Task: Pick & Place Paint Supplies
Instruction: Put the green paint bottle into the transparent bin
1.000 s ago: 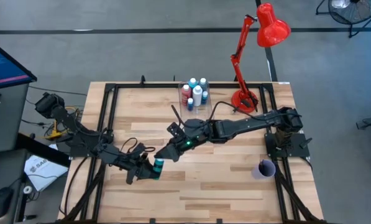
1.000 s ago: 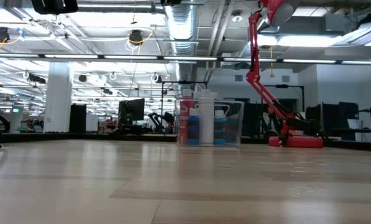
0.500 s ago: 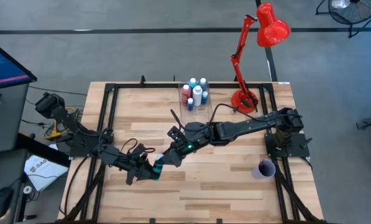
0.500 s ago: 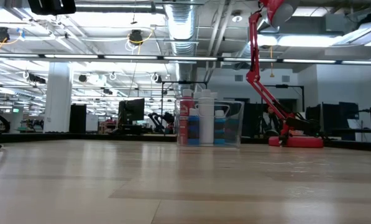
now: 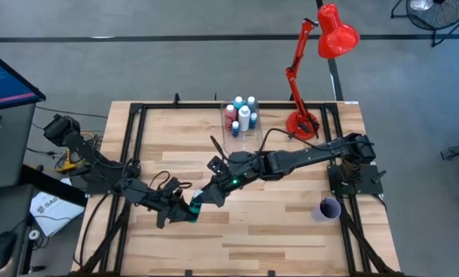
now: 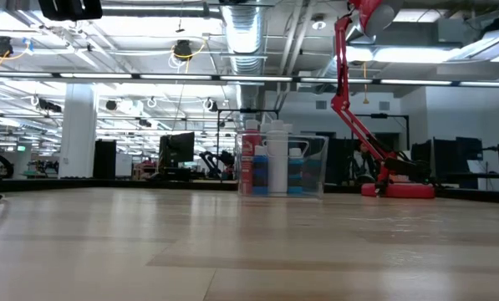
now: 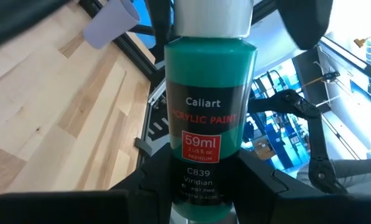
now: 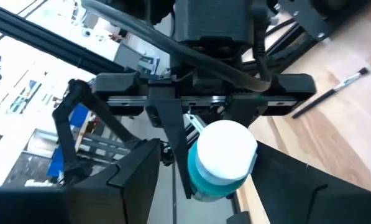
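Observation:
A green paint bottle with a white cap hangs above the table's near middle. My left gripper is shut on it, reaching in from the table's left. My right gripper comes from the right and is open. Its two fingers stand on either side of the cap; whether one brushes the cap I cannot tell. A thin dark paintbrush lies flat on the wood farther back. My left gripper pinches the bottle's lower body near its base between its two fingers. The fingers come nearly level from the table's left and run across the bottle. The bottle's cap end sticks out sideways from the fingers, lifted clear of the table.
A clear box holding several paint bottles stands at the far middle. A red desk lamp stands to its right. A small purple cup sits near the right edge. Black frame rails border the table.
My right gripper's fingers have spread a little around the bottle's cap end. The bottle has stayed in my left gripper at the same spot above the table.

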